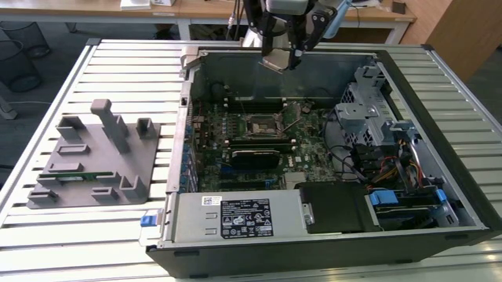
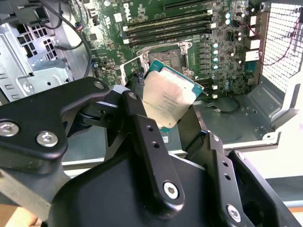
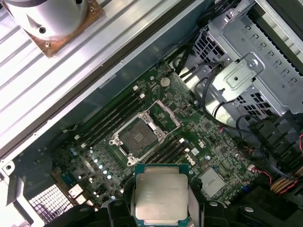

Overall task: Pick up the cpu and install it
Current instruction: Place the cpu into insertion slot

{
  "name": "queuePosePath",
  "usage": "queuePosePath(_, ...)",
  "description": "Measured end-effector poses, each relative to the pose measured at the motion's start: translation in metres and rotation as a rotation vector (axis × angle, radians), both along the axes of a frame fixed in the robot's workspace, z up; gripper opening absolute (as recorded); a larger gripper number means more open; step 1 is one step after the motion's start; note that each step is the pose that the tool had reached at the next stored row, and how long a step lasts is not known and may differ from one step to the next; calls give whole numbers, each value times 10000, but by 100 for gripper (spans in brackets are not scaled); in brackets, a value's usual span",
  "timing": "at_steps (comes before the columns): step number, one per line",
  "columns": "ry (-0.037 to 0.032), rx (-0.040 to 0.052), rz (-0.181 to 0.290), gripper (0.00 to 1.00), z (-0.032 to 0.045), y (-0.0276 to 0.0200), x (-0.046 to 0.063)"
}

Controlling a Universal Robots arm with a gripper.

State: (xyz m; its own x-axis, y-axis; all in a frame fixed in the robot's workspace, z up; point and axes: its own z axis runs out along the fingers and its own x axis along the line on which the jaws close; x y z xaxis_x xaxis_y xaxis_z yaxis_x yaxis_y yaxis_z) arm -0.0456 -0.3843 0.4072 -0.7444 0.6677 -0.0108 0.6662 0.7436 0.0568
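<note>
The cpu (image 2: 168, 97) is clamped by its edges between the part-open black fingers (image 2: 142, 126) and hangs in the air over the open computer case (image 1: 235, 258). The motherboard socket (image 3: 137, 137) lies below, apart from it. A grey fixture (image 1: 94, 158) rests on the table (image 1: 79, 235), at the exterior view's left.

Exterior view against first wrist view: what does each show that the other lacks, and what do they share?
Exterior view's own: the grey plastic fixture carrying a thin green memory stick. First wrist view's own: a round silver metal part on a brown plate. Shared: the silvery-grey square cpu gripped in the black claw above the open computer case, and the empty black motherboard socket.
</note>
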Motion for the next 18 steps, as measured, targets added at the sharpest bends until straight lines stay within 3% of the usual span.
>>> queuePosePath(4,0,0,-395,53,-2,0,0)
queuePosePath(18,0,0,-1115,53,-6,0,0)
